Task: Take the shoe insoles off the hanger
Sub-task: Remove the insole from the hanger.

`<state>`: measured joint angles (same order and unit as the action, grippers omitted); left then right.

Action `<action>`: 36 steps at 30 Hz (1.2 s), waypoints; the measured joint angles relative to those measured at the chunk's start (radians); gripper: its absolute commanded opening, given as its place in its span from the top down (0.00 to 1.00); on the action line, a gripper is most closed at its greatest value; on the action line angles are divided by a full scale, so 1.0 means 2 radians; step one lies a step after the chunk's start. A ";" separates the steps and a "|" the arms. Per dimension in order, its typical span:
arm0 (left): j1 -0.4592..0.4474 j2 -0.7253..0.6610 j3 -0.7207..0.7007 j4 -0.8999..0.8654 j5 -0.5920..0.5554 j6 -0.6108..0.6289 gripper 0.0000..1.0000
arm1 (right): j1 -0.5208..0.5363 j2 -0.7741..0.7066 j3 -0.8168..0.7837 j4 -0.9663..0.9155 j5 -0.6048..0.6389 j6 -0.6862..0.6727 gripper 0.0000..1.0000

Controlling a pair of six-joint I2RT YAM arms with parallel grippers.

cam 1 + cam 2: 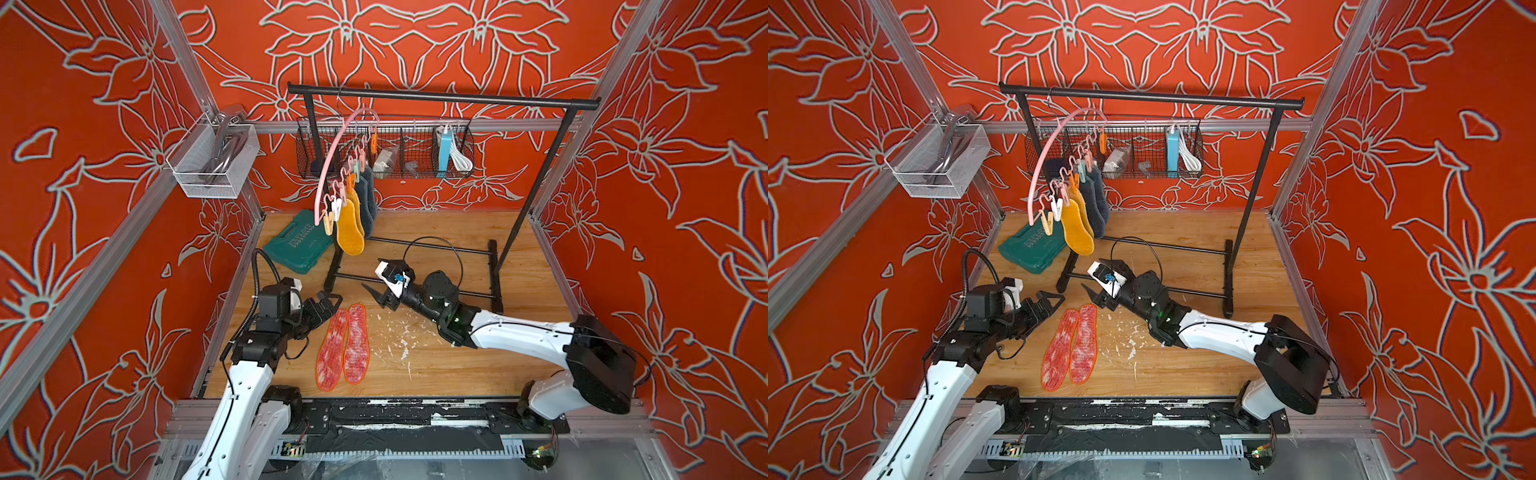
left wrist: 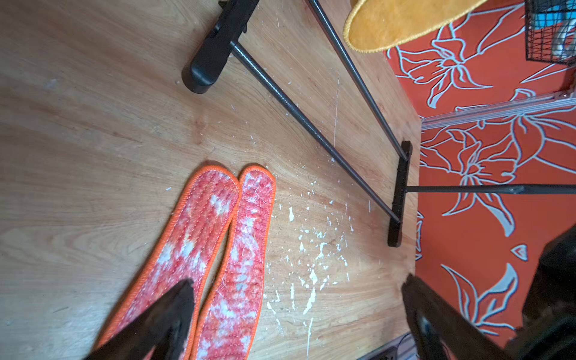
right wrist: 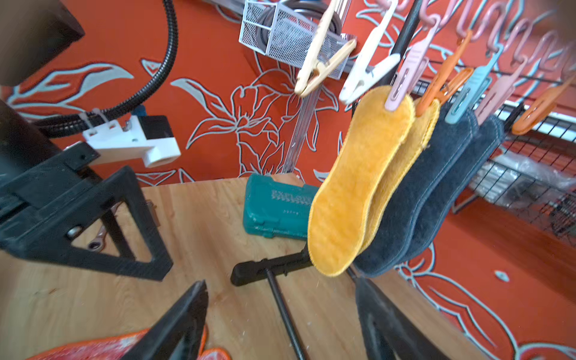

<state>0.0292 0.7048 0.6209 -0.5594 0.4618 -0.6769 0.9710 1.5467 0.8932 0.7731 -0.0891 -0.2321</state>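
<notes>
We show the left gripper [image 2: 297,280] and right gripper [image 3: 280,282] both spread wide, empty. The red-white insoles [image 1: 356,345] lie on the table [image 1: 457,365] (side by side); the yellow insoles [image 1: 350,232] and grey insoles [image 1: 368,199] hang pegged on the hanger [image 1: 332,153].

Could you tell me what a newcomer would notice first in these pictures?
The loud orange floral walls come first. Next, the pink hanger on the black rack, with two yellow insoles and two dark grey insoles pegged to it. A red-white pair lies flat on the wooden table, in front of the rack.
</notes>
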 measured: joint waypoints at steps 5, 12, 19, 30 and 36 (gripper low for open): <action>0.034 -0.009 -0.001 0.003 0.043 -0.004 0.02 | -0.031 0.057 0.061 0.027 -0.050 -0.012 0.23; 0.044 -0.036 -0.019 0.011 0.080 -0.022 0.02 | -0.059 0.121 0.149 0.033 -0.085 -0.009 0.23; 0.044 -0.051 -0.032 0.007 0.096 -0.027 0.02 | -0.073 0.181 0.204 0.031 -0.088 -0.003 0.23; 0.045 -0.077 -0.051 0.005 0.109 -0.038 0.02 | -0.087 0.233 0.259 0.000 -0.085 -0.025 0.24; 0.045 -0.080 -0.054 0.001 0.116 -0.038 0.02 | -0.091 0.258 0.293 -0.030 -0.131 -0.011 0.29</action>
<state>0.1188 0.5457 0.5121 -0.5568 0.6941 -0.7528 0.7898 2.0632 1.4788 0.7132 -0.3508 -0.2546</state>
